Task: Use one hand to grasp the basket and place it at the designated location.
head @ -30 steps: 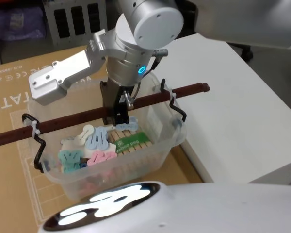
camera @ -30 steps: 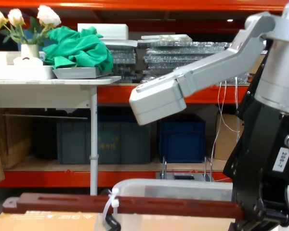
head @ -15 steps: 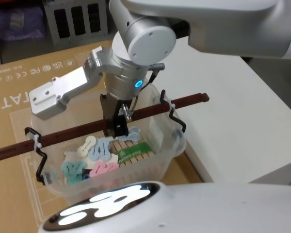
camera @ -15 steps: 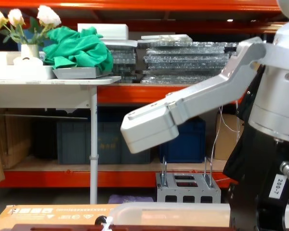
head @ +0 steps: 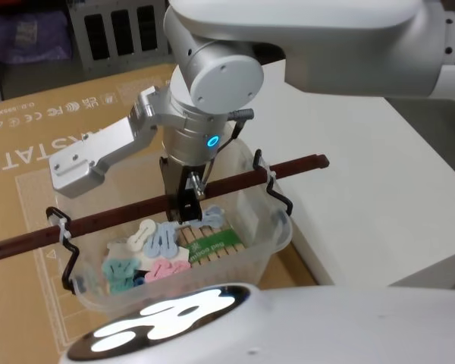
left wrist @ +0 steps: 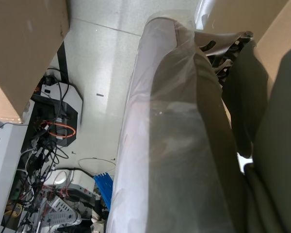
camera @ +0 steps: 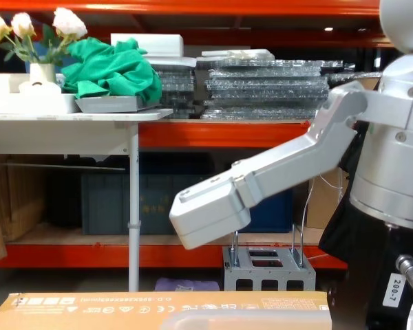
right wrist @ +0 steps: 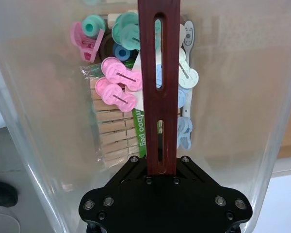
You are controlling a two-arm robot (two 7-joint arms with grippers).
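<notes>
Pegs (head: 163,244) are lying in the basket (head: 246,262); a bar (head: 114,214) is spanning its rim; the desk (head: 364,174) is standing to its right.

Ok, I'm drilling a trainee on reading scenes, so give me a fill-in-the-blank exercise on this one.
1. The ____ gripper is shut on the dark red bar across the basket.
2. The pack of wooden pegs in the basket has a ____ label.
3. Under the basket lies brown ____.
Missing words: right; green; cardboard.
</notes>
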